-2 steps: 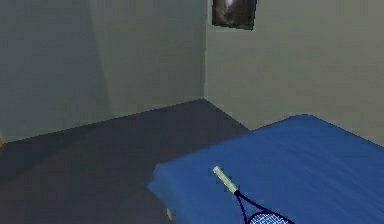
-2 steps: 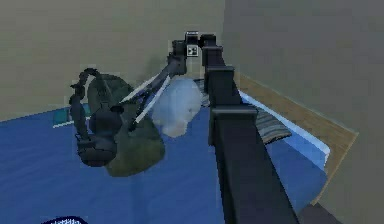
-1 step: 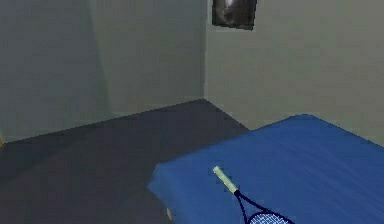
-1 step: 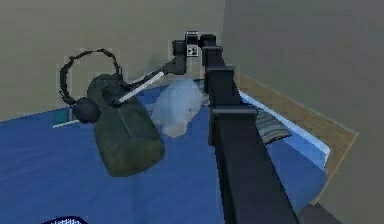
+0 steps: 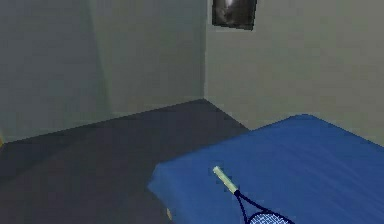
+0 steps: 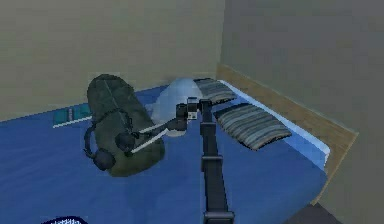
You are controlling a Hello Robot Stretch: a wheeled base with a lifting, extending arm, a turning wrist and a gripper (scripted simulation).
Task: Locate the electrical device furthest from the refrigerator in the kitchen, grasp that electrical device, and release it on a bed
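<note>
In the forward view, the bed [image 5: 320,160] with its blue cover takes up the lower right. A racket [image 5: 245,200] lies flat on it near the bed's closest corner, its pale handle pointing towards that corner and its head running off the bottom edge. To the left of the bed lies dark floor [image 5: 100,160], which reaches back to plain grey walls [image 5: 300,70]. A framed picture [image 5: 235,12] hangs high on the wall behind the bed.

In the arm side view, my arm [image 6: 213,175] reaches out across the bed as a dark bar. At its far end my claw [image 6: 140,145] points its thin fingers towards a big dark green bag [image 6: 115,110] that lies on the blue cover. The bag sits right at and behind the fingers, so I cannot tell whether the claw holds anything, nor how wide it stands. I also cannot tell whether anything at the claw is the electrical device. A pale rounded thing [image 6: 178,92] rests on the bed just behind the claw. Two striped pillows [image 6: 250,125] lie at the head of the bed, by its wooden frame [image 6: 300,118]. A flat teal thing [image 6: 68,117] lies on the cover beyond the bag.
</note>
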